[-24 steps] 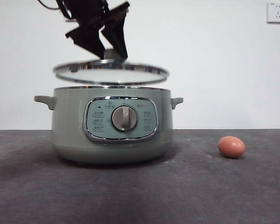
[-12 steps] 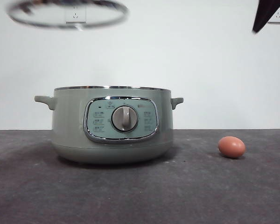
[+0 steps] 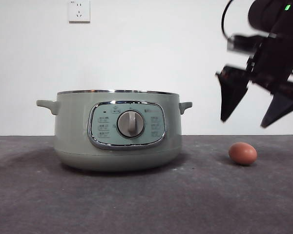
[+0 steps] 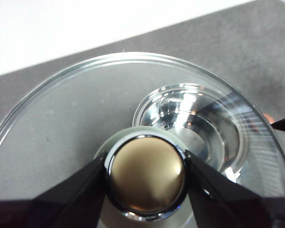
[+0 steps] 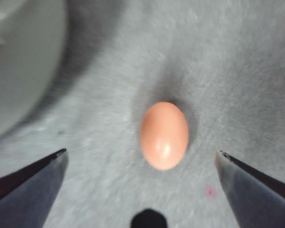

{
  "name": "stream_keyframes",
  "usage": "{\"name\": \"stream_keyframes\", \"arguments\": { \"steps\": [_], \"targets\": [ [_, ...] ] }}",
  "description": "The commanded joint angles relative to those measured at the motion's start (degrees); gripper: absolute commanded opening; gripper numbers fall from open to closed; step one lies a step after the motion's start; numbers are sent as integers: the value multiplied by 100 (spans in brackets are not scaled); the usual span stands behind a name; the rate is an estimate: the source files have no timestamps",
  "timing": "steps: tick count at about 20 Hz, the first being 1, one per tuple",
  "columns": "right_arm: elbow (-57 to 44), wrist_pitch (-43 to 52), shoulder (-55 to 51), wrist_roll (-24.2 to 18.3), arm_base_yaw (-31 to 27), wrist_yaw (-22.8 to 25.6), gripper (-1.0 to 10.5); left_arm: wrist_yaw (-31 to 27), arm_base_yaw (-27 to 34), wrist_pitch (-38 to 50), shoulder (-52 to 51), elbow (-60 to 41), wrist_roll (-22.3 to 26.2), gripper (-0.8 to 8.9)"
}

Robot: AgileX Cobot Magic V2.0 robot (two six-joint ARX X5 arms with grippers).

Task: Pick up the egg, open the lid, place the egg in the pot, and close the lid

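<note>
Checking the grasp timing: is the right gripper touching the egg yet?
Apart. The front view shows the right gripper open above the egg, with wall visible between them; the right wrist view shows table on both sides.

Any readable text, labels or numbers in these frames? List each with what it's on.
None legible.
Pot control panel: small icons and markings around the dial, too small to read.
Egg, lid, wall socket: no text visible.
</note>
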Motion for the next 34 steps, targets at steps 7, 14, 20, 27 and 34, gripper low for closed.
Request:
{"name": "stream_keyframes", "arguments": {
  "steps": [7, 14, 20, 27, 34],
  "targets": [
    [17, 385, 643, 22, 39, 223, 612, 20, 17, 186, -1738, -1646, -173, -8],
    [17, 546, 946, 68, 70, 245, 523, 22, 17, 133, -2264, -1978, -348, -8],
    [17, 546, 975, 131, 74, 282, 165, 20, 17, 24, -2284, -1978, -350, -8],
    [20, 501, 955, 214, 74, 280, -12, 20, 17, -11, -2286, -1978, -348, -8],
    [269, 175, -92, 348, 81, 155, -12, 22, 17, -28, -2288, -1978, -321, -8]
  ]
}}
